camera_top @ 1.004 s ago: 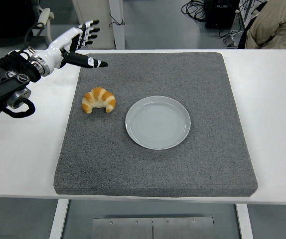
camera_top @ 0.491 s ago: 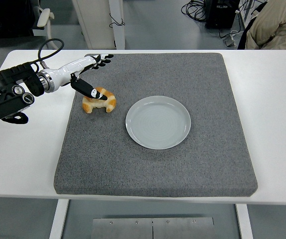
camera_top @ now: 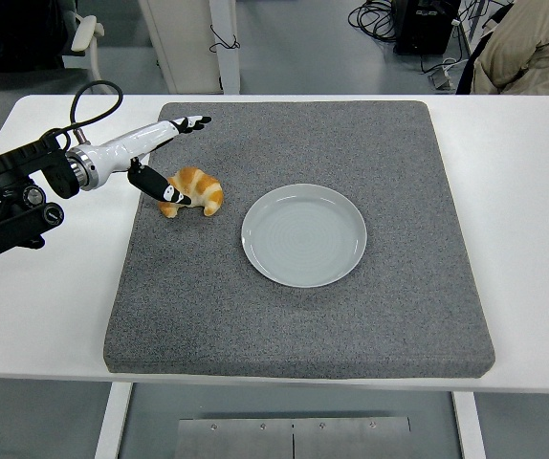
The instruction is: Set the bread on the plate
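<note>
Left hand [camera_top: 164, 158] spread open, thumb above croissant [camera_top: 191, 192] on grey mat [camera_top: 303, 316], holding nothing, plate [camera_top: 303, 235] nearby

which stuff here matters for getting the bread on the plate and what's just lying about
Belongs to the job:
- croissant, on the grey mat
- plate, empty, to its right
- left hand, open, at the croissant

Just lying about:
- grey mat
- white table
- cables on the floor behind
- beige cloth at the top right
</note>
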